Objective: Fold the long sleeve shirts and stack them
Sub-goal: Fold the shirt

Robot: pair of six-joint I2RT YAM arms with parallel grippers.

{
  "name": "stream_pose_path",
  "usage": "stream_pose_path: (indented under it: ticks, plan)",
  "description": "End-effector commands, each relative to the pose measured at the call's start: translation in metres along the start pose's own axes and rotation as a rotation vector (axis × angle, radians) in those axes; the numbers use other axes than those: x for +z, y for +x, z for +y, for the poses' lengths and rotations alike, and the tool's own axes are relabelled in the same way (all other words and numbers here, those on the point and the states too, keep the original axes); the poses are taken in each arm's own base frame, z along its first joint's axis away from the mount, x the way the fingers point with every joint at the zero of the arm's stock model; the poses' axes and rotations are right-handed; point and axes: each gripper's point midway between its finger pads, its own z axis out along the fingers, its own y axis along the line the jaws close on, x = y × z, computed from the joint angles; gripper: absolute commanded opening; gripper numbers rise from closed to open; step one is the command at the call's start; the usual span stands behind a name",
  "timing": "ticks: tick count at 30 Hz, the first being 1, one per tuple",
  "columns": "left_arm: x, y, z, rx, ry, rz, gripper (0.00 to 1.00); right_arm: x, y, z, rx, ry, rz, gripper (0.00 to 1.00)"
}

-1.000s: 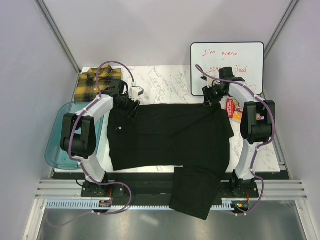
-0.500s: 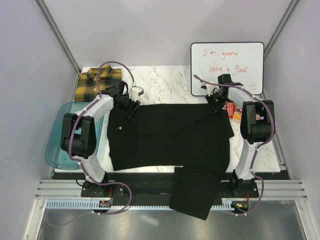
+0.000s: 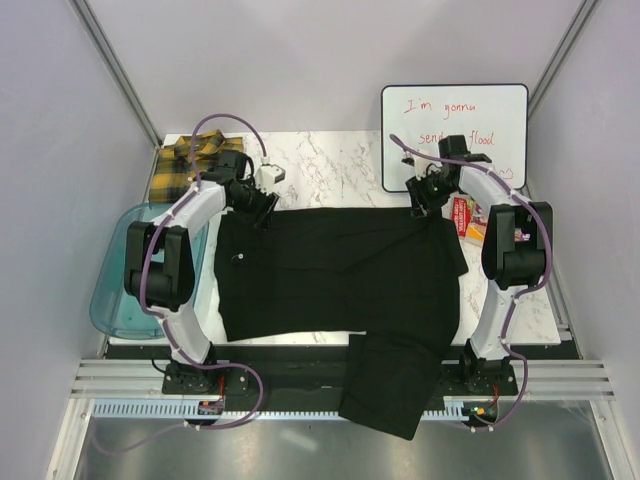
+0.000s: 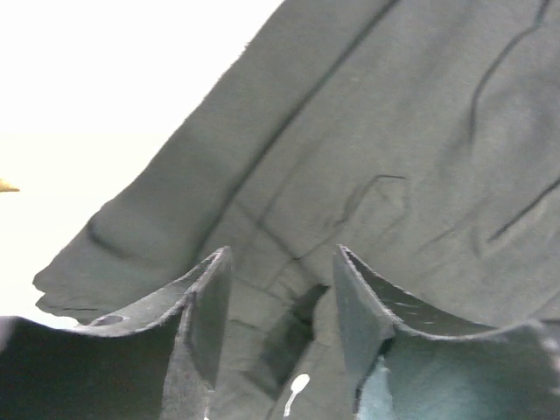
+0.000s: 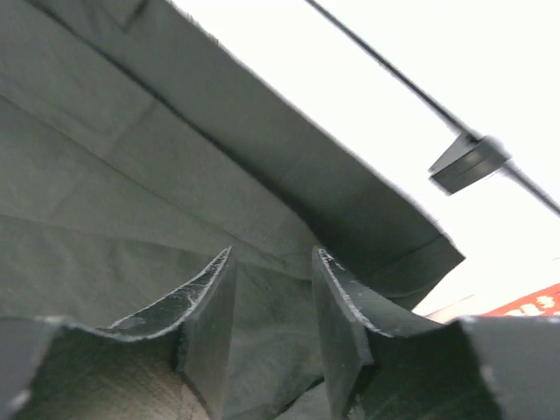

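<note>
Marble table (image 3: pixel 330 165) — black shirt (image 3: pixel 340 275) flat; long axis left-right.

The black shirt (image 3: pixel 340 270) is matt woven cloth, softly creased. The plaid shirt (image 3: pixel 180 175) is matt cloth too. The tabletop (image 3: pixel 330 165) looks like smooth, veined marble. The tub (image 3: pixel 108 290) is translucent, glossy blue plastic; the whiteboard (image 3: pixel 455 135) smooth and shiny.

Both arms stretched forward, left pincer (image 4: pixel 280 255), right pincer (image 5: pixel 273 254) (each with jaws apart)
</note>
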Motion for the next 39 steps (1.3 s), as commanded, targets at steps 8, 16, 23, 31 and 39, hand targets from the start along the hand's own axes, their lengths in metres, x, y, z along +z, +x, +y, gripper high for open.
stream_pose_path:
  ticks: [8, 16, 23, 31, 39]
  plan:
    - [0.002, 0.017, 0.035, 0.085, -0.015, 0.138, 0.61, 0.0, -0.024, -0.016, -0.022, 0.033, -0.045, 0.52]
    - [0.008, 0.045, 0.047, 0.117, -0.049, 0.243, 0.59, 0.012, -0.007, -0.021, -0.03, 0.043, 0.003, 0.52]
    - [0.009, 0.047, 0.044, 0.124, -0.025, 0.251, 0.36, 0.01, -0.002, -0.022, -0.044, 0.055, 0.016, 0.45]
    - [0.004, 0.031, 0.04, 0.124, 0.012, 0.218, 0.09, 0.008, 0.005, -0.031, -0.038, 0.078, 0.032, 0.43]
    - [0.006, 0.018, 0.043, 0.122, 0.019, 0.193, 0.02, 0.001, 0.01, -0.039, -0.032, 0.091, 0.033, 0.41]
